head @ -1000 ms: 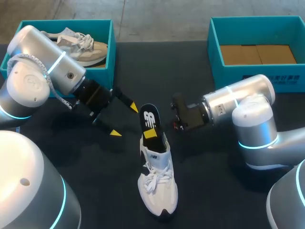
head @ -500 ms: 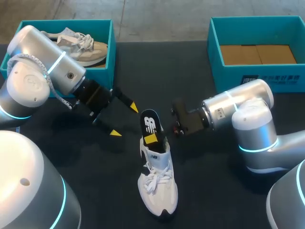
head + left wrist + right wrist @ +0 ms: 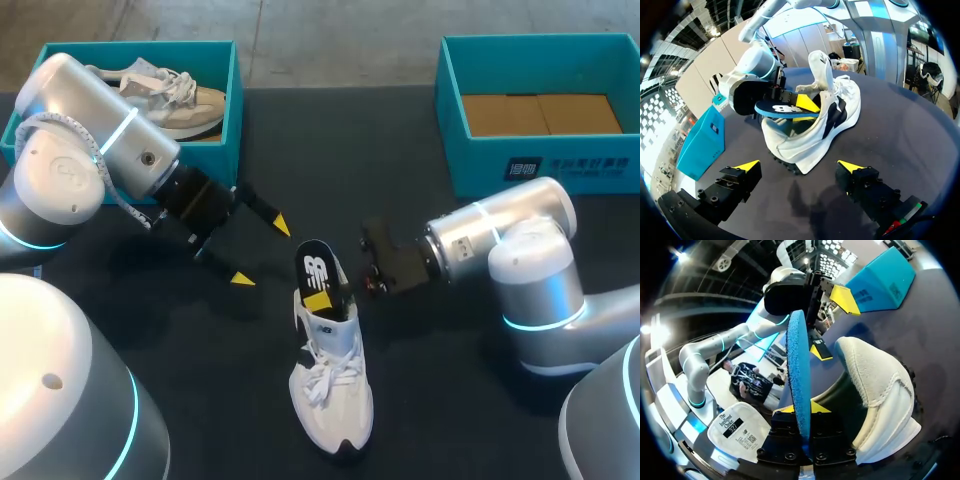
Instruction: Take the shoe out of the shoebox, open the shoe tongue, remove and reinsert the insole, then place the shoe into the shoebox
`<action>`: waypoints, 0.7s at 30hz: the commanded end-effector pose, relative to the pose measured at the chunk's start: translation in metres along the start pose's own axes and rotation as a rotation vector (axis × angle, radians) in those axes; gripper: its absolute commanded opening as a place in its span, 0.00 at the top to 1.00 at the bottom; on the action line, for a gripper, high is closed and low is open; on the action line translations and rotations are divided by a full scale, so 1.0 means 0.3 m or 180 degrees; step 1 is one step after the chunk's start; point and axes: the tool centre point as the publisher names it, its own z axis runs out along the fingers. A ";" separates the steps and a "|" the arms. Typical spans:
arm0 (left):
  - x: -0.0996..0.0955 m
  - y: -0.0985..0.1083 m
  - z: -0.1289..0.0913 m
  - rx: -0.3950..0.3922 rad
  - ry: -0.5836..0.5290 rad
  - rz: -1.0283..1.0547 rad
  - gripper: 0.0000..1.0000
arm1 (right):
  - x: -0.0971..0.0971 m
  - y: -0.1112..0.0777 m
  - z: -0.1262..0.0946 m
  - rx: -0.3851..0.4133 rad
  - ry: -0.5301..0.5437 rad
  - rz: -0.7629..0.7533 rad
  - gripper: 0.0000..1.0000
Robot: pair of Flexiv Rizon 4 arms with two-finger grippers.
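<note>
two teal shoeboxes (image 3: 233,110) (image 3: 470,160), two shoes (image 3: 330,390) (image 3: 190,100), one insole (image 3: 317,268): right pincer (image 3: 801,409) clamps the insole, left pincer (image 3: 261,251) gapes empty.

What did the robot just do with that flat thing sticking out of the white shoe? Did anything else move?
The right tool, shut on the insole, pushed it further down into the white shoe, toward the robot's side of the table. The shoe itself and the open left tool stayed where they were.
</note>
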 end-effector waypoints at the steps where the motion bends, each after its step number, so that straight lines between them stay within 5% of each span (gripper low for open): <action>1: -0.001 0.000 0.001 -0.0008 0.0008 -0.0001 0.00 | 0.008 -0.001 0.003 -0.0013 -0.0032 -0.0011 1.00; 3: -0.001 0.000 0.001 -0.0008 0.0008 -0.0001 0.00 | 0.011 0.009 0.002 -0.0025 -0.0042 -0.0030 0.80; 6: -0.001 0.000 0.001 -0.0008 0.0008 -0.0001 0.00 | 0.009 0.023 -0.004 -0.0037 -0.0059 -0.0064 0.65; 21: -0.001 0.000 0.001 -0.0008 0.0008 -0.0001 0.00 | 0.010 0.082 -0.011 -0.0054 -0.0098 -0.0192 0.72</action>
